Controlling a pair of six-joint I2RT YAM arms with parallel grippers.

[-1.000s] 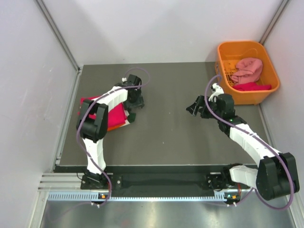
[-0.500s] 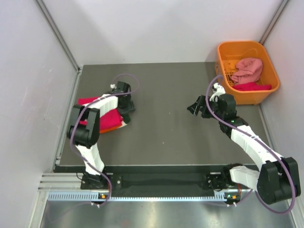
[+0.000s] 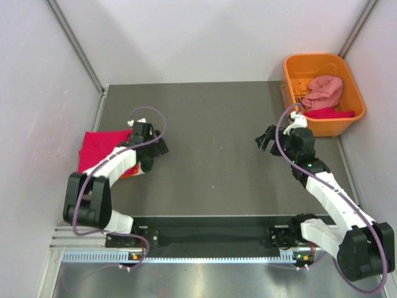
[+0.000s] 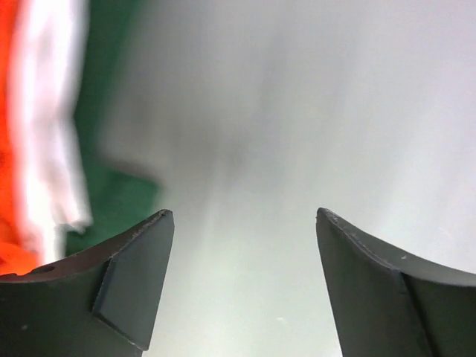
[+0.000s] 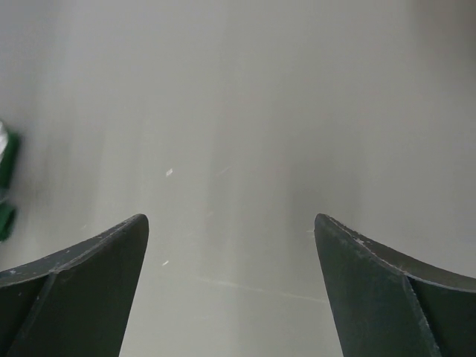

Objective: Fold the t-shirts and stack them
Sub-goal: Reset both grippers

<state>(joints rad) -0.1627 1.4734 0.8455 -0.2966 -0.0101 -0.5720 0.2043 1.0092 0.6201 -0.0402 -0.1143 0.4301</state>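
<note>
Basket (image 3: 322,127) holds pink shirts (image 3: 325,92) near right end effector (image 3: 265,140).

Crimson shirt stack (image 3: 96,146) is noted at table (image 3: 217,161) L edge, L gripper (image 3: 156,149) just beside; dusty-pink shirt (image 3: 325,91) is held in orange basket (image 3: 322,129).

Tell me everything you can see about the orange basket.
The basket is a rigid-looking orange plastic tub, rectangular with rounded corners, and slots show inside on its left. It stands upright and slightly askew at the far right corner of the table. Inside lie a crumpled dusty pink shirt and, nearer the front, a crimson shirt. The right arm is just beside its near left corner; whether they touch is unclear.
</note>
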